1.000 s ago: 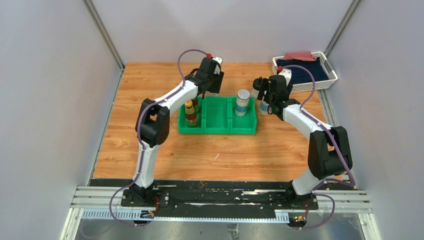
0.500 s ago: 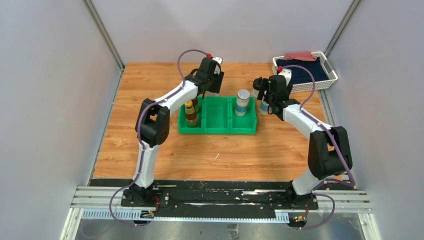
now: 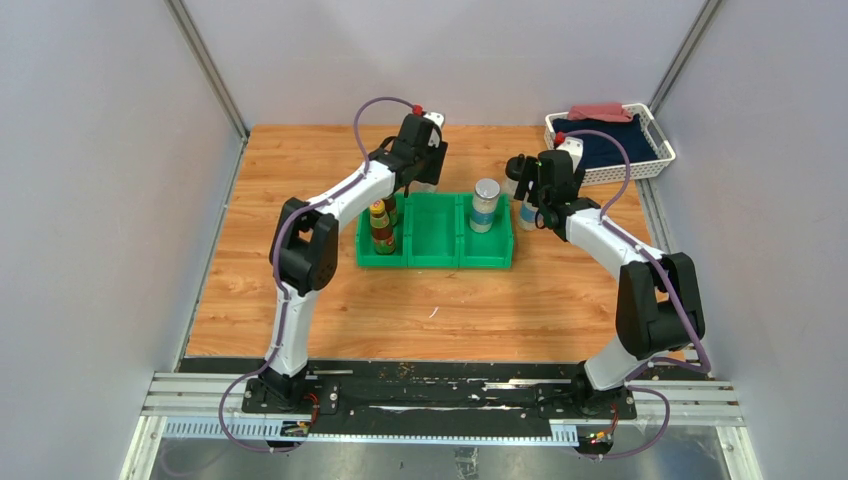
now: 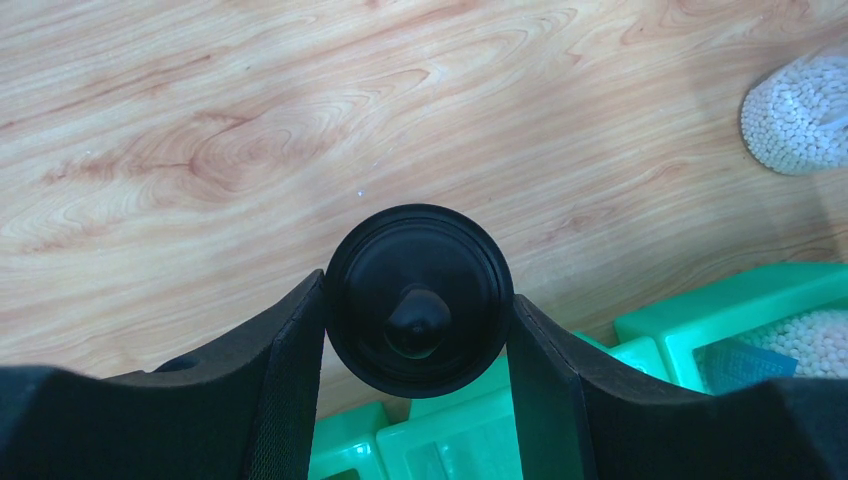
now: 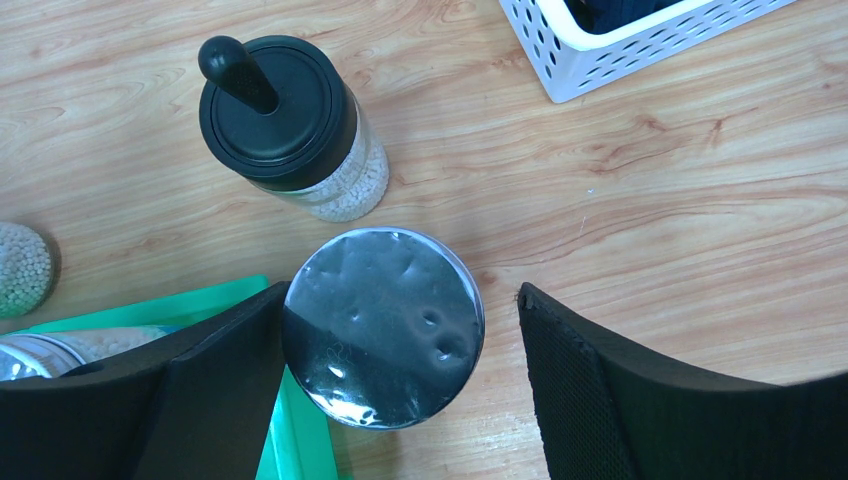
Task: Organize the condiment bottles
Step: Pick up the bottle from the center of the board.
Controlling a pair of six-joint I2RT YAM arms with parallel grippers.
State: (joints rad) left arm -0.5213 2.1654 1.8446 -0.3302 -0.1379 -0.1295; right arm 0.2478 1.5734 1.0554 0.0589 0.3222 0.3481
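Observation:
My left gripper (image 3: 418,184) is behind the green bin (image 3: 436,262). In the left wrist view it (image 4: 418,320) is shut on a squat clear bottle by its black knob lid (image 4: 418,298), both fingers against the lid, over the bin's back edge. My right gripper (image 3: 527,208) is open around a silver-lidded shaker (image 5: 382,325) standing on the table by the bin's right wall; the left finger touches it, the right finger stands apart. A second black-knob bottle (image 5: 285,120) stands just beyond. Two dark brown yellow-capped bottles (image 3: 380,226) fill the left compartment. Another shaker (image 3: 486,203) stands in the right compartment.
A white basket (image 3: 655,158) holding dark blue and red cloths sits at the back right, close behind my right gripper. The bin's middle compartment (image 3: 433,232) holds nothing. Grey walls enclose the wooden table on three sides.

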